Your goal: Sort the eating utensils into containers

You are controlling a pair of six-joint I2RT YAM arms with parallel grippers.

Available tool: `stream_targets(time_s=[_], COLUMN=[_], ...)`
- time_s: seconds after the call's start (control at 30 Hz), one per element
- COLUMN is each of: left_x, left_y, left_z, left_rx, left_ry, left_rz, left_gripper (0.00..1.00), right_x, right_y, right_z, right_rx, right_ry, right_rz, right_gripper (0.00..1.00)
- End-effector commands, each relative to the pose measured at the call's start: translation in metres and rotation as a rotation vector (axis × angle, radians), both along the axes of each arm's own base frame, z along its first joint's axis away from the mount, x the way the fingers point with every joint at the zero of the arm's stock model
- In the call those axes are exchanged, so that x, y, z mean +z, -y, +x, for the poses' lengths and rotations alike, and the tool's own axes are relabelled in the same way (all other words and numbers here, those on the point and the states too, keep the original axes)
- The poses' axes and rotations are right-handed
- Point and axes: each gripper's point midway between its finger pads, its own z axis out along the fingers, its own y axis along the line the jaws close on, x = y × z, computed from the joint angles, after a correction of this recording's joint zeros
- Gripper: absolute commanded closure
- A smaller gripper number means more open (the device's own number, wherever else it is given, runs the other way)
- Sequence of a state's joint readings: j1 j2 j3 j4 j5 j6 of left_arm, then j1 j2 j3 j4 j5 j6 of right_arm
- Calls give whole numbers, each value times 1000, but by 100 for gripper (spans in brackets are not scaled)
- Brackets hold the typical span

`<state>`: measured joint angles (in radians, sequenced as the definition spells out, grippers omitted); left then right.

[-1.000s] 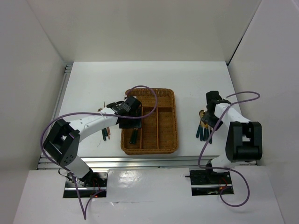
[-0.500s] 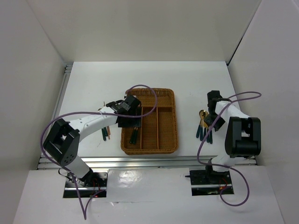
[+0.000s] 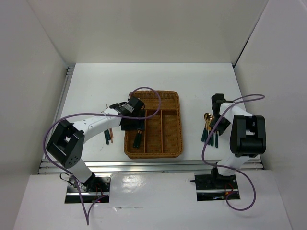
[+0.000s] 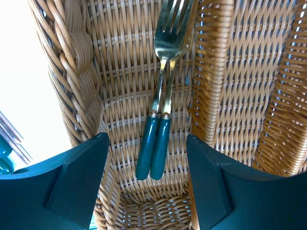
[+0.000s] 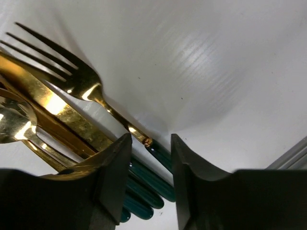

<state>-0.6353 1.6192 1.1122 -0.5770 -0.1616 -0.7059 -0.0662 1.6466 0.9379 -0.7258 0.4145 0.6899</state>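
Your left tool (image 4: 146,143), released, hangs over the tray's (image 4: 72,72) narrow left slot. Right of the tray, your right tool (image 5: 149,143) straddles a fork (image 5: 81,84), unclenched.

Woven tan-brown wicker tray (image 3: 171,134), rectangular, flat on the table, with three long parallel slots and one crosswise slot at its far end. Two forks (image 4: 160,120), gold heads and dark teal handles, lie touching side by side, lengthwise in the left slot. A heap of utensils (image 3: 209,132) rests on the table right of the tray, apart from it: one fork (image 5: 72,76) and one spoon (image 5: 14,120) are discernible, teal handles bunched. Left of the tray lie thin reddish-brown chopsticks (image 3: 112,136) beside two teal-handled pieces (image 3: 105,139), partly hidden.
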Motion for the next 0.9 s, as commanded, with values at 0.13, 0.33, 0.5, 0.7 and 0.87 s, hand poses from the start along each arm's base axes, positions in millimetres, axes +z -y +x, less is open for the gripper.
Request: stream_targets(time_s=[0.13,0.33,0.5,0.7,0.87], left_x=[11,10,15,15,22], left_y=[5,7,8,10,7], left_z=[10,12,15,17,22], left_rx=[-5,-5,-5,-13,-9], left_ry=[24,17,24,26,48], left_rz=[-13,-7,-13,-9,-10], left_gripper=[20,22,22,22,22], right_x=[-10,-14,4,43,83], right_y=[2,-3,0,-2,-18], right_z=[11,15,14,17,27], right_rx=[21,26,-8,-15,31], right_ry=[-2,9,15,106,236], right_rz=[4,34,14,21,105], right_gripper=[67,84,91,96,100])
